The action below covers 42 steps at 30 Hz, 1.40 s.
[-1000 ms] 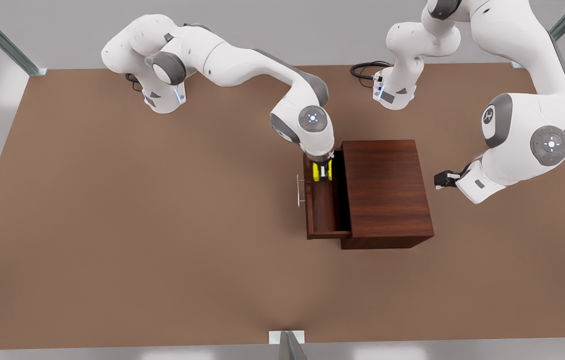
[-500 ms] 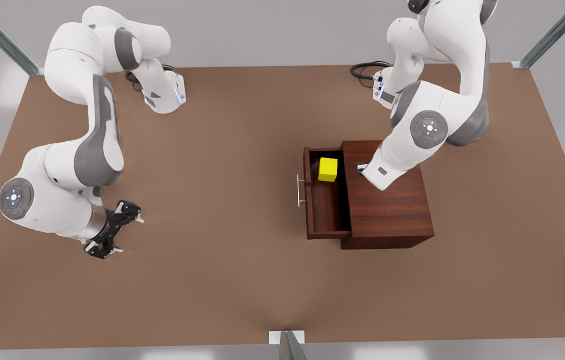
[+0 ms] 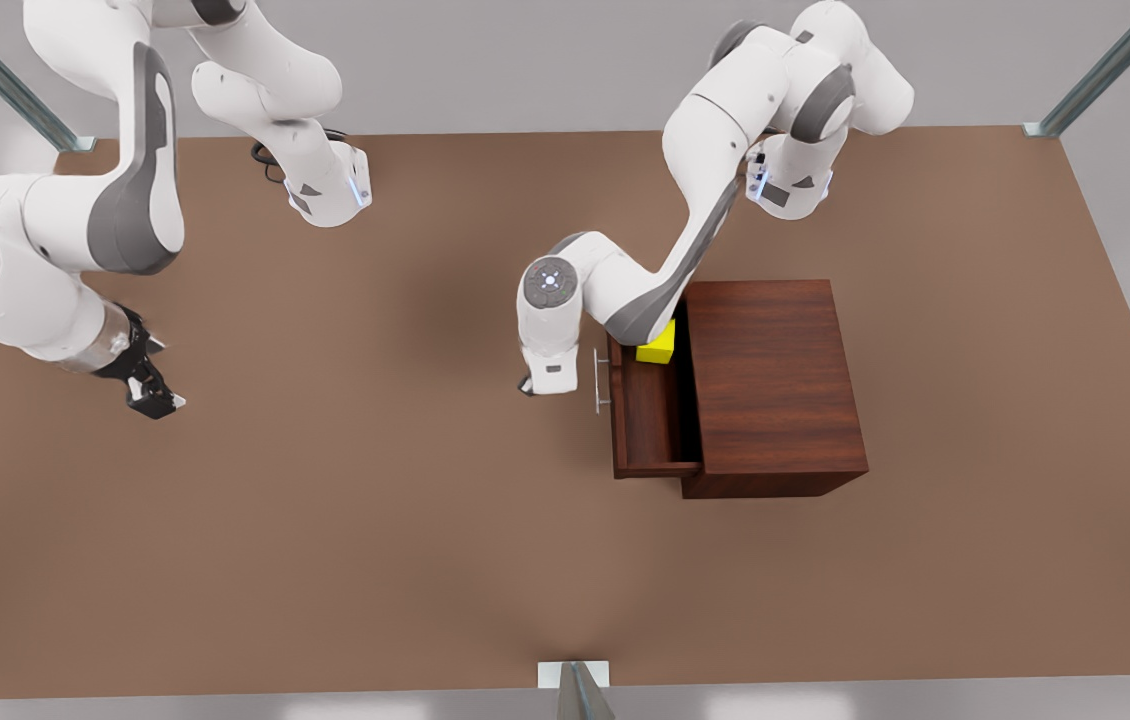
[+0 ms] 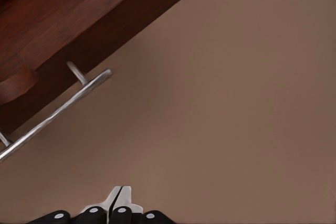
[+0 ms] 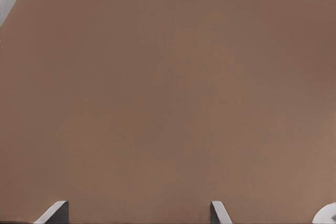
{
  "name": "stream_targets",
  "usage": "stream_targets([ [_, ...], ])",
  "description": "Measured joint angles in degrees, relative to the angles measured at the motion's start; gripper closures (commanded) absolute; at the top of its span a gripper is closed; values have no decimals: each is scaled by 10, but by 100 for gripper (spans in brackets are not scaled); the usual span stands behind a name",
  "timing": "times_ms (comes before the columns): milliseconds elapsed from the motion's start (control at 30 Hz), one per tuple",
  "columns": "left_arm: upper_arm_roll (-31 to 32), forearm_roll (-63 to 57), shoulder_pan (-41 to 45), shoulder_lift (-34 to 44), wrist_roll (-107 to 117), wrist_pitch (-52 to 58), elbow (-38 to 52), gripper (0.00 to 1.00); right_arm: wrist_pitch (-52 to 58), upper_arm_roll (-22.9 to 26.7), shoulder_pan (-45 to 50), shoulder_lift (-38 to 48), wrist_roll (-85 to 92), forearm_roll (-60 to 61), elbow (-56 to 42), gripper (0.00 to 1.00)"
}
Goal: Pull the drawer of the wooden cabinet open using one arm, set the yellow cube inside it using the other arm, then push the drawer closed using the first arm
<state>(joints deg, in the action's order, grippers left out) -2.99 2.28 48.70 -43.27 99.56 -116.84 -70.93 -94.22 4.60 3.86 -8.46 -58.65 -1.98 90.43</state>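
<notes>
The wooden cabinet (image 3: 775,385) stands right of the table's middle, and its drawer (image 3: 647,420) is pulled out toward the front view's left. In the drawer's far end lies the yellow cube (image 3: 660,347), partly covered by an arm. My left gripper (image 3: 529,385) is low beside the silver handle (image 3: 597,380), on the side away from the cabinet. In the left wrist view, my left gripper (image 4: 116,199) is shut and empty, a short way from the handle (image 4: 58,113). My right gripper (image 3: 150,395) hangs open over bare table at the front view's far left; its fingertips (image 5: 55,211) are wide apart.
The brown table (image 3: 375,520) stretches wide on all sides of the cabinet. Both arm bases (image 3: 325,190) stand at the far edge, with a black cable (image 3: 725,140) by the one on the right. Metal frame posts (image 3: 575,685) mark the edges.
The arm over the cabinet swung down to the handle's outer side. The other arm drew farther toward the front view's left edge. The cube stays in the drawer.
</notes>
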Motion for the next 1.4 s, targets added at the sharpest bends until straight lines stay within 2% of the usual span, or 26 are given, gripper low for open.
stream_targets([
  [133, -16, -34, -1, -1, 132, -15, -11, 100, 4, -5, 26, -12, 111, -14, -2, 0],
  [533, -54, -46, -17, 8, 342, 94, -26, 100, 6, -2, 19, -20, 330, -8, -8, 0],
  [1400, -66, -42, -69, 14, 368, 224, -21, 100, 6, -4, 20, -22, 505, -10, -8, 0],
])
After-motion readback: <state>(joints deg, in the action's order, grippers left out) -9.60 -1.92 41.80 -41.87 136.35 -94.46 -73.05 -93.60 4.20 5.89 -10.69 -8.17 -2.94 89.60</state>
